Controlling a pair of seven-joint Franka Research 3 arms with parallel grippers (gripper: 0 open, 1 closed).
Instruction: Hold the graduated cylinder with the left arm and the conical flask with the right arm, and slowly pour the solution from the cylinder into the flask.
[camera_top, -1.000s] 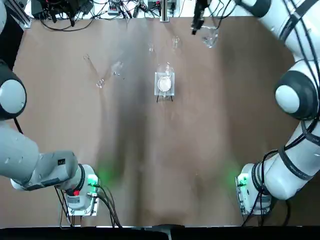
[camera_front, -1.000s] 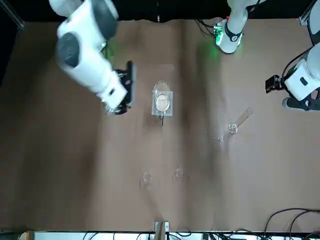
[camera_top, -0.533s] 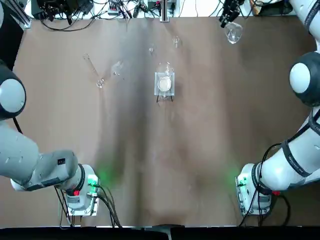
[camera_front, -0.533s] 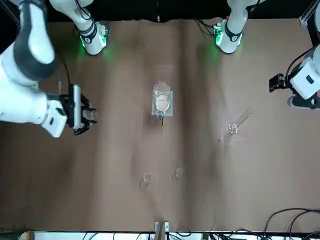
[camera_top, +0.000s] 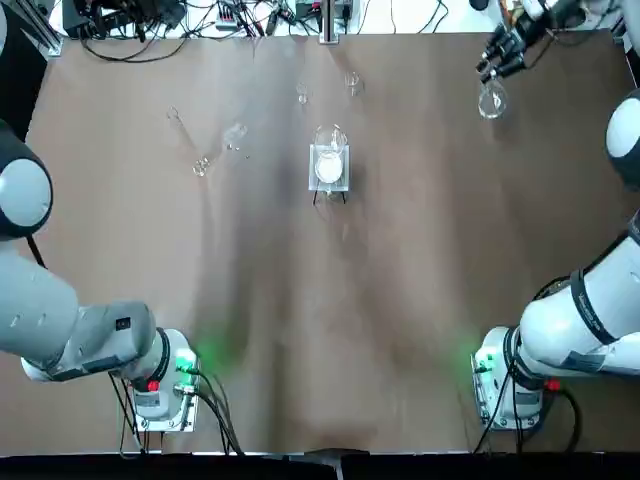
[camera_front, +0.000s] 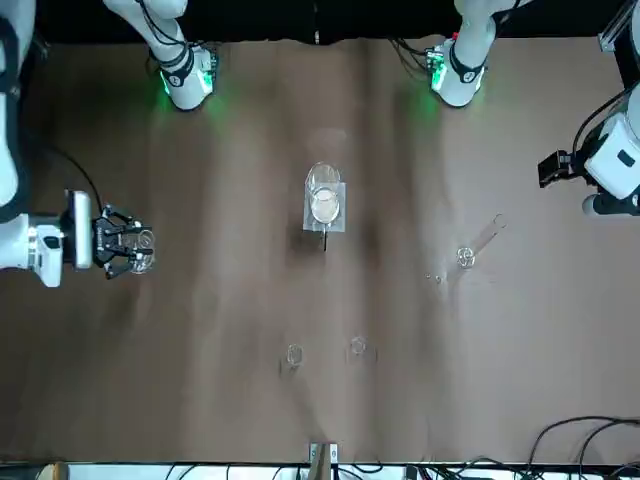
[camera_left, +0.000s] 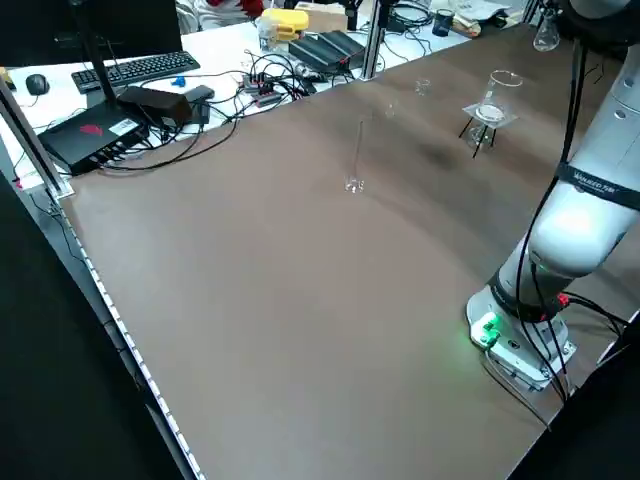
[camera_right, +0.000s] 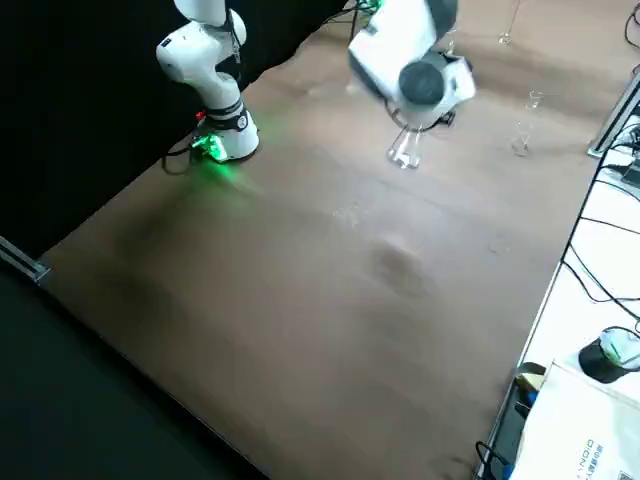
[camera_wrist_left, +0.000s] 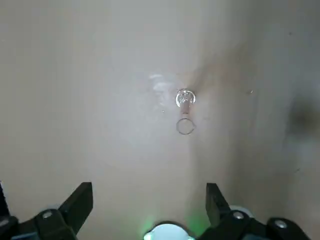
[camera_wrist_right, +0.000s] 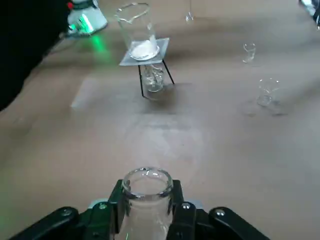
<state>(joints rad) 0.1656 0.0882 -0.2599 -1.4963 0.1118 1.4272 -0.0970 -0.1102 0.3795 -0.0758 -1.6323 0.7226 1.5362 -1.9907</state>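
Flask: conical flask (camera_top: 490, 100) is gripped by right claw (camera_top: 500, 52), upper right of top view.
Cylinder: graduated cylinder (camera_top: 187, 141) stands ungrasped, upper left.
Left claw (camera_wrist_left: 150, 200): spread wide overhead.
Next: cylinder grasp is judged due.

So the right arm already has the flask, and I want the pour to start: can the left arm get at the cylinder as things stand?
Probably yes. The cylinder stands alone on bare table, nothing beside it. The left claw is open above it, and the right claw holds the flask far across the table.
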